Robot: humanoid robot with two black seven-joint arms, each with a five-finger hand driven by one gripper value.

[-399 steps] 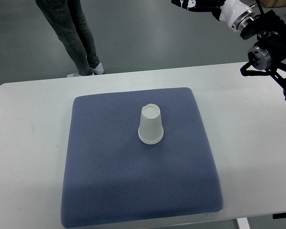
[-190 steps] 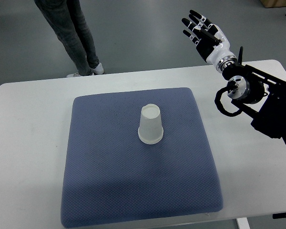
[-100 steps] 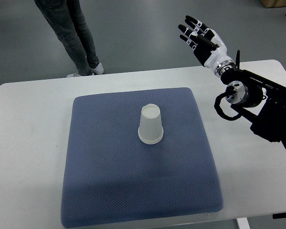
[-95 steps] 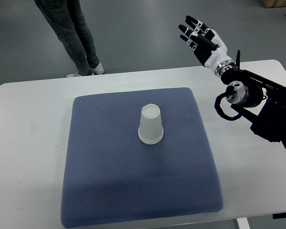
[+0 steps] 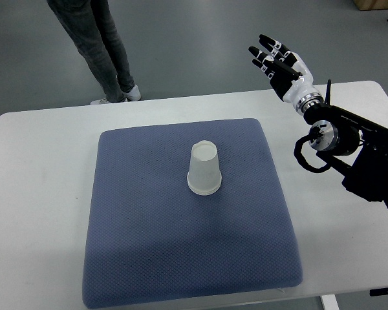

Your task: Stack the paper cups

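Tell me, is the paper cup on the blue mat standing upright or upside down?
Upside down. The paper cup rests on its wide rim on the blue mat, with the narrower closed base facing up.

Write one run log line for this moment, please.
right hand: open, raised past table's far edge, holds nothing | cup: upside down on pad | left hand: not in view

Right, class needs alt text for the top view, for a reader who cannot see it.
An upside-down paper cup stands near the middle of a blue mat on a white table. The robot's right hand, fingers spread and empty, reaches past the table's far right edge. A person's legs stand beyond the table.
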